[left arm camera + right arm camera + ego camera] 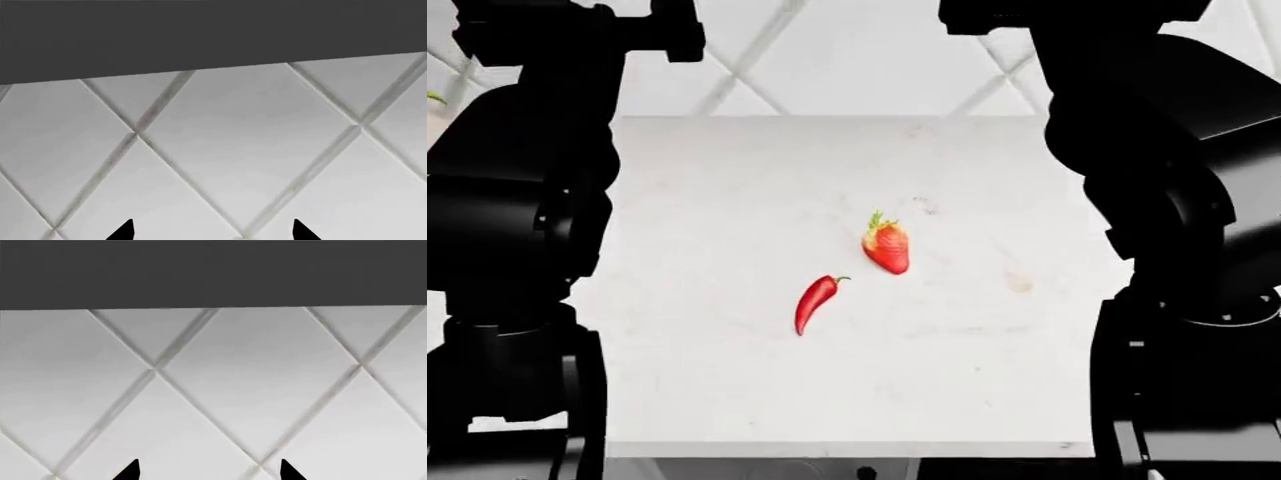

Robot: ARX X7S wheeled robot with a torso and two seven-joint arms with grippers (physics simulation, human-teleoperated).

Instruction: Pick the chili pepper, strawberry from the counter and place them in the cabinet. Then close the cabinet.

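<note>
The strawberry (888, 246) lies near the middle of the white counter (721, 200) in the head view, red with a green cap. The chili pepper (814, 302) rests just in front and to the left of it, slim and red with a green stem. Both arms are raised at the sides, well away from the fruit. My left gripper (213, 231) is open, its two black tips apart with only tiled wall between them. My right gripper (209, 471) is open the same way, facing the wall. The cabinet is only a dark underside (200, 35) above the tiles in both wrist views.
A diamond-tiled white wall (854, 60) backs the counter. The left arm (507, 230) and right arm (1188, 220) fill the sides of the head view. The counter's front edge (854, 448) runs close to the robot.
</note>
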